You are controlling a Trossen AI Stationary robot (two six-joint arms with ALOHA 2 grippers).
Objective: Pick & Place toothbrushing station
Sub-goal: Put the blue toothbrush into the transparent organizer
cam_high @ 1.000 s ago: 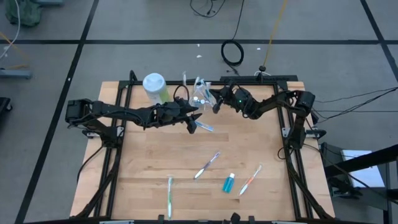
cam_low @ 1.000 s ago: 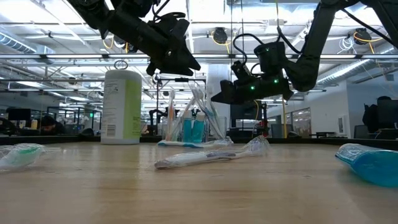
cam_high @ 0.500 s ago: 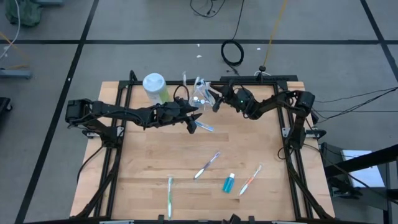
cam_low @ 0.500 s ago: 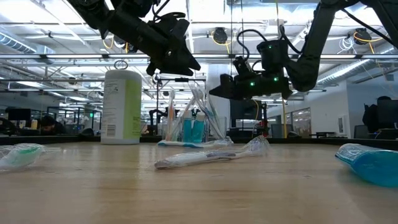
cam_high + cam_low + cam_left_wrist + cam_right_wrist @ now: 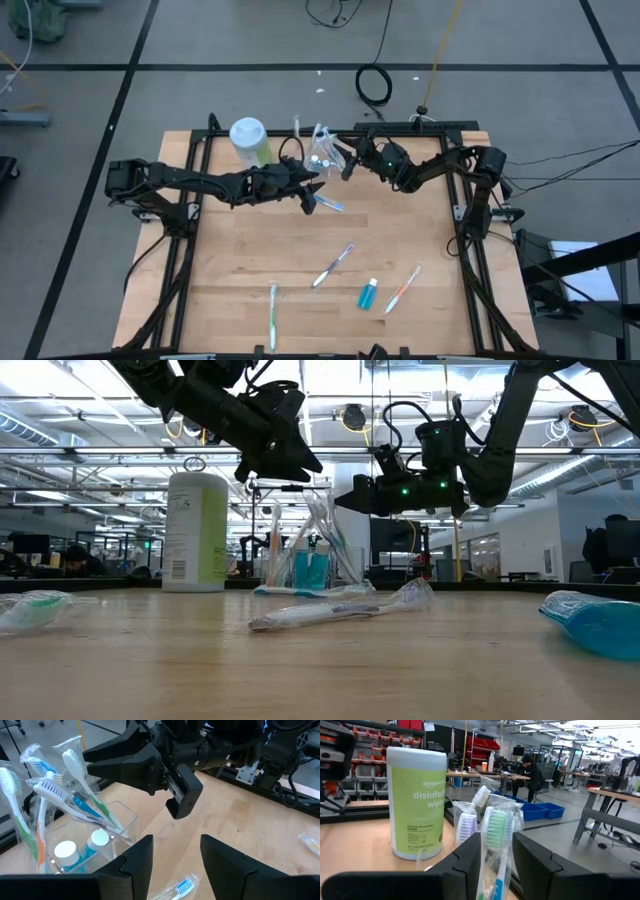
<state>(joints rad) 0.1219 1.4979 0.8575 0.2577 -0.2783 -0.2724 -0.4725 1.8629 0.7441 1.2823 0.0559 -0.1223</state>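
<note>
Clear cup (image 5: pixel 95 845) of toothbrushes (image 5: pixel 55 795) sits near the table's far edge (image 5: pixel 300 132), both grippers' jaws spread beside it.

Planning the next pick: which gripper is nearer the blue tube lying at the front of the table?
Left, slightly. The left gripper hovers mid-table, behind the blue tube; the right gripper is farther back, by the clear cup.

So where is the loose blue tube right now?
In the high view the blue tube lies flat near the table's front edge, right of centre, between two loose toothbrushes, far from both grippers.
</note>
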